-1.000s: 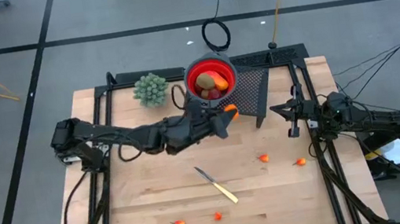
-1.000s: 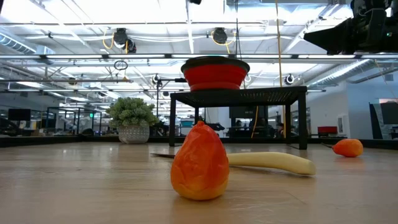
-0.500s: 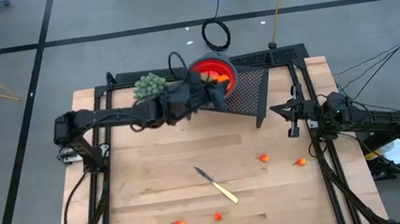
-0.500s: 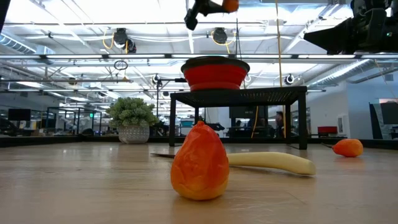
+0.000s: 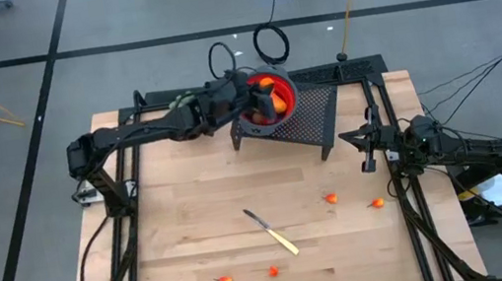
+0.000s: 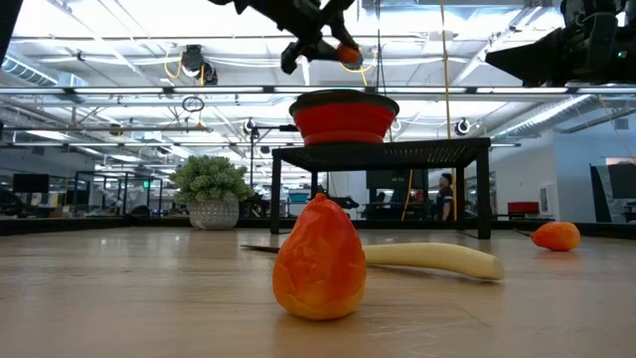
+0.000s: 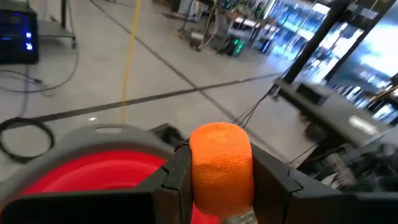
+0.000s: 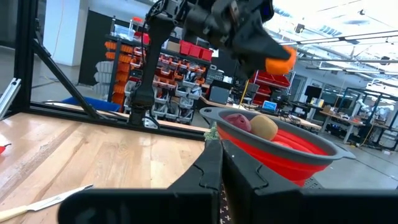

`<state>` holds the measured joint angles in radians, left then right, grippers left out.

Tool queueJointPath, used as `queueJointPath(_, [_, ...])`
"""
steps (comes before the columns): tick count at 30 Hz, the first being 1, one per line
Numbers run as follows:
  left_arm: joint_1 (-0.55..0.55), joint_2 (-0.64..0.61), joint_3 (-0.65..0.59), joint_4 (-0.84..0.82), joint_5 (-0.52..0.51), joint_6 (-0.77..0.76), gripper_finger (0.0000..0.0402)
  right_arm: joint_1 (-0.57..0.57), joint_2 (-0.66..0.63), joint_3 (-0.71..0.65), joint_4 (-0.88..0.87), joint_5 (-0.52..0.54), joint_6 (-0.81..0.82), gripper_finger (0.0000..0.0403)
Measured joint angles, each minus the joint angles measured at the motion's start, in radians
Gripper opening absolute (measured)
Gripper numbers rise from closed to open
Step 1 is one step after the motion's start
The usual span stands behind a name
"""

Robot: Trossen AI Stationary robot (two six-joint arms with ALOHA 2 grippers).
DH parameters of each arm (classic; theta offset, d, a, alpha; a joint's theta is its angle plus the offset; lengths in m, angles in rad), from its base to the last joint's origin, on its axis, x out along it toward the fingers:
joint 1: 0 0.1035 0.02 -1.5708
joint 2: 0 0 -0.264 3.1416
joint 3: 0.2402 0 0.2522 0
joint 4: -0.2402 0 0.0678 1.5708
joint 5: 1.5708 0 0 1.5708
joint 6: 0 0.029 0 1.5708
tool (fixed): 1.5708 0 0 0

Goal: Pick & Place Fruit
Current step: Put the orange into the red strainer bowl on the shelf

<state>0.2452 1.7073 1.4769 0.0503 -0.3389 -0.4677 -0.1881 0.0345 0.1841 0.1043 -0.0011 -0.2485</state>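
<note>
Red bowl (image 5: pixel 286 97) w/ fruit (image 8: pixel 255 124) inside; left gripper (image 7: pixel 219 180) clamped on orange piece (image 7: pixel 221 163) above; right gripper (image 8: pixel 221 163) together

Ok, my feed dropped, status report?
Left gripper shut on orange toy fruit piece above red bowl. Right gripper shut, idle. Nothing in the way.

The bowl (image 5: pixel 277 100) is bright red with a grey rim, and sits on a black mesh stand (image 5: pixel 302 116). Inside it lie a dark red fruit (image 8: pixel 237 122) and a tan-brown one (image 8: pixel 264 127). The piece (image 7: pixel 221 163) between the left gripper's (image 7: pixel 219 186) dark fingers is orange with a dimpled, peel-like skin. The table (image 5: pixel 199 258) is pale wood with a plank pattern. On it, 4 tiny bits (image 5: pixel 331 198) are orange-red. The knife (image 5: pixel 272 231) has a cream handle and a dark blade. The plant (image 6: pixel 211 180) is grey-green in a white patterned pot.
</note>
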Motion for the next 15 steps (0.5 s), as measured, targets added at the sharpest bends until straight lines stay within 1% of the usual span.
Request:
queueJointPath(7, [0.007,0.000,0.000,-0.152,0.000,0.004,0.0115,0.000,0.000,0.000,0.000,0.000,0.000,0.0000])
queueJointPath(12, [-0.006,0.000,0.000,-0.209,-0.001,0.007,0.0115,0.000,0.000,0.000,0.000,0.000,0.000,0.0000])
queueJointPath(15, [-0.013,0.000,0.001,-0.220,-0.003,0.039,0.0115,0.000,0.000,0.000,0.000,0.000,0.000,0.0000])
